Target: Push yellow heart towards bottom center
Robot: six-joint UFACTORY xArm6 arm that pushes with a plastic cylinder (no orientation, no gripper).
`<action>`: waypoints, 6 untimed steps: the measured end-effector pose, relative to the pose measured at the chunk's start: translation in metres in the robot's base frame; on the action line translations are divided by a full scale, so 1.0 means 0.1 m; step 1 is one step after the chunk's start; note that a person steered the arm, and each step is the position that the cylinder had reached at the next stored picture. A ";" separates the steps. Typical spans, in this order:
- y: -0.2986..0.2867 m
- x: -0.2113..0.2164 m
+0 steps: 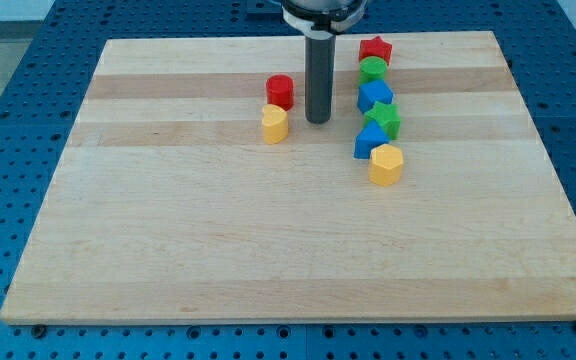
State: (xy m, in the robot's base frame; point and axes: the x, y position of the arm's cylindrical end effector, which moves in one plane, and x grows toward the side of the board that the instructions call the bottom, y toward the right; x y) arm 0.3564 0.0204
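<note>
Yellow hexagon [386, 164] sits nearest, ending a touching column: blue triangle [370, 141], green block [382, 119], blue block [374, 96], green cylinder [372, 69], red star [375, 49]. Yellow heart [275, 124] upper centre-left, below red cylinder [280, 91]. My tip [317, 121] just right of heart; no jaws here.

Pale striped wood desk [268, 250]. Red cylinder [280, 91], red star [375, 49]. Two yellow blocks [275, 124] [386, 164]. Green, blue blocks alternate [373, 70] [374, 96] [383, 119] [369, 141]. My tip [317, 120] dark.

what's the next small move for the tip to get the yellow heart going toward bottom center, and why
Probably shift my tip to the view's top-left, around behind the yellow heart. The tip now sits to the heart's right at about the same height, with the red cylinder just above the heart, so pushing from here would send it left, not down.
</note>
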 end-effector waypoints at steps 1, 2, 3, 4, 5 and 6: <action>-0.18 -0.07; -0.53 -0.07; -0.76 -0.07; -0.76 -0.07; -0.76 0.03; -0.76 0.31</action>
